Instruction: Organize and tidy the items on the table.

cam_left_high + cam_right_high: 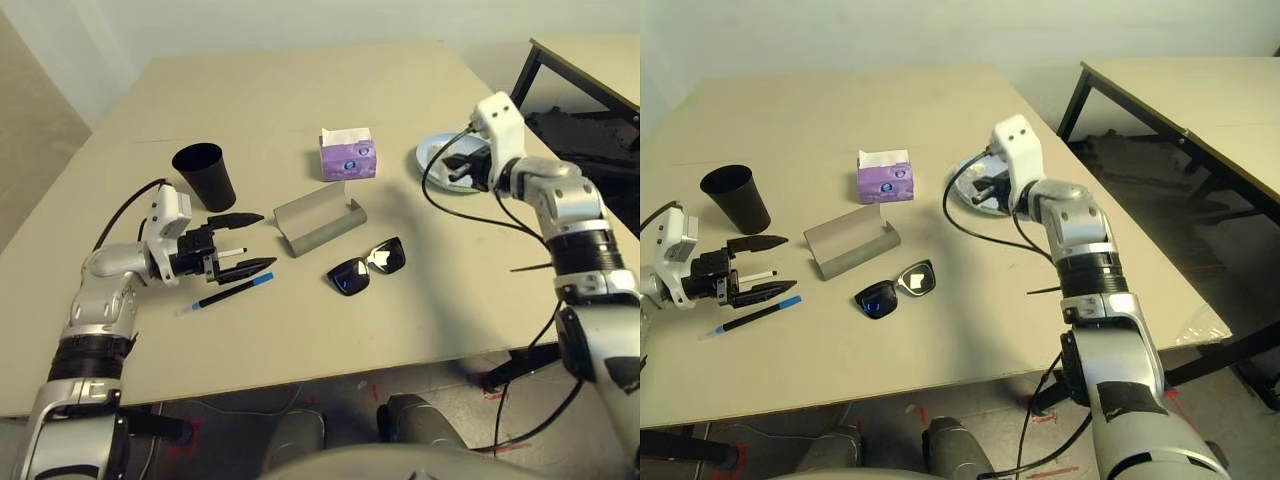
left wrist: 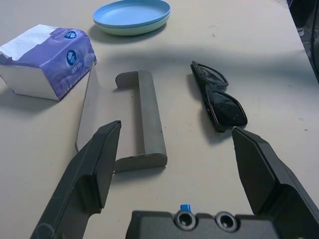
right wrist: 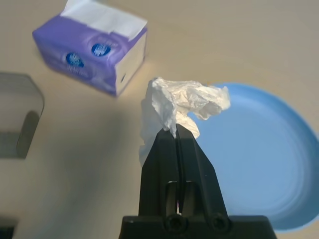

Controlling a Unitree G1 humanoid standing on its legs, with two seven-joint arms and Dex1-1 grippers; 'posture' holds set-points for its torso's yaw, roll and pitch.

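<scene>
Right tool [image 3: 177,130] pinched shut on the crumpled white paper [image 3: 179,107], held above the near rim of the blue plate [image 3: 259,164] at the bench's [image 1: 300,90] right side. Black cup [image 1: 205,175], probably its destination, sits far left, nearer the wide-open left tool [image 1: 245,242].

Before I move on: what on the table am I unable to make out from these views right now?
- Plates, head views: the right end effector, shut on the crumpled paper, and its arm cover most of them.
- White marker, left eye view: the open left end effector hides most of it.
- Glasses case, left wrist view: near edge behind a finger.
- Tissue box print: too small to read.
</scene>
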